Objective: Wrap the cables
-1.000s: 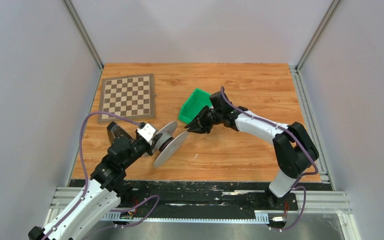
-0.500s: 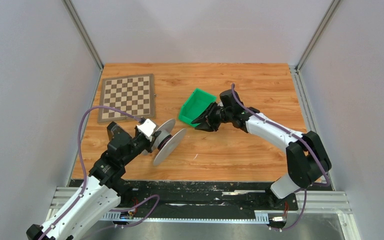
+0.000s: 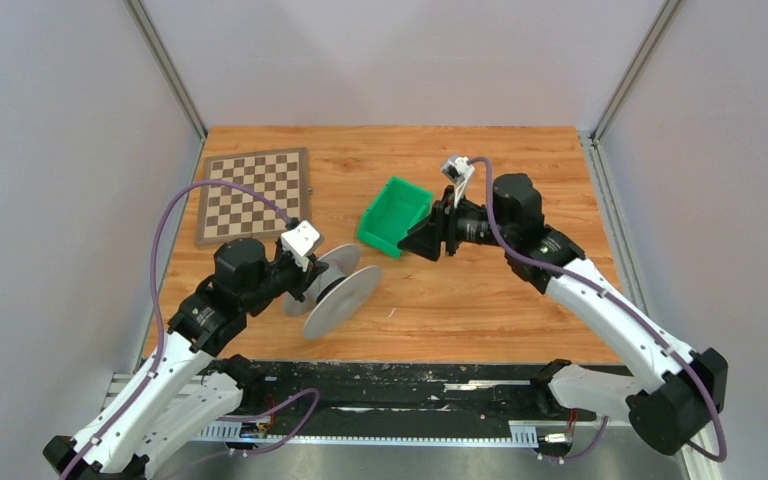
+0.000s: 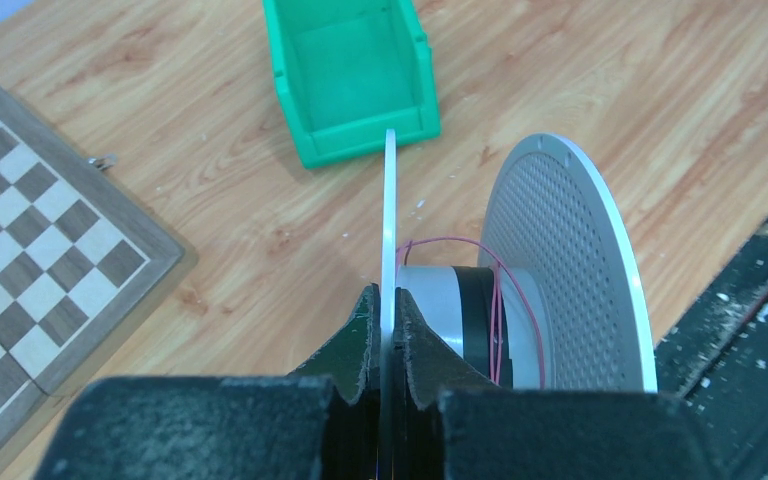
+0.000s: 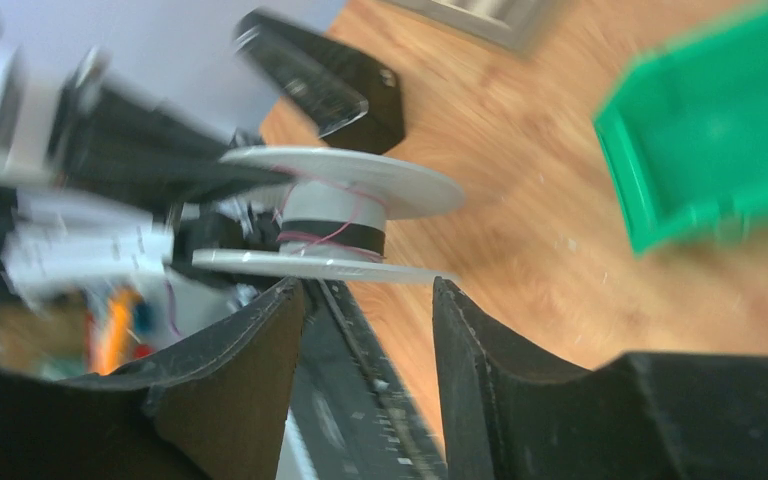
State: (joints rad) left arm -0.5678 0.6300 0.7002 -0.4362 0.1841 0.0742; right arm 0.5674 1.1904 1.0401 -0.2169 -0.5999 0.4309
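left pincer clenched on one disc of the spool, near-left on the bench, so the hub is exposed for winding. thin pink cable sits loose on hub. right pincer released, empty, facing spool.

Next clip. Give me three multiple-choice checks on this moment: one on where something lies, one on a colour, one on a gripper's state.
1. Where on the table does the chessboard lie?
A. far left corner
B. far right corner
C. near edge, between the arms

2. What colour is the bin?
A. blue
B. green
C. yellow

3. How is the left gripper?
A. open, holding nothing
B. shut on the bin
C. shut on a disc of the spool

Answers:
1 A: the top view shows it at the far left.
2 B: every view shows it green.
3 C: the left wrist view shows its fingers pinching the disc's edge.
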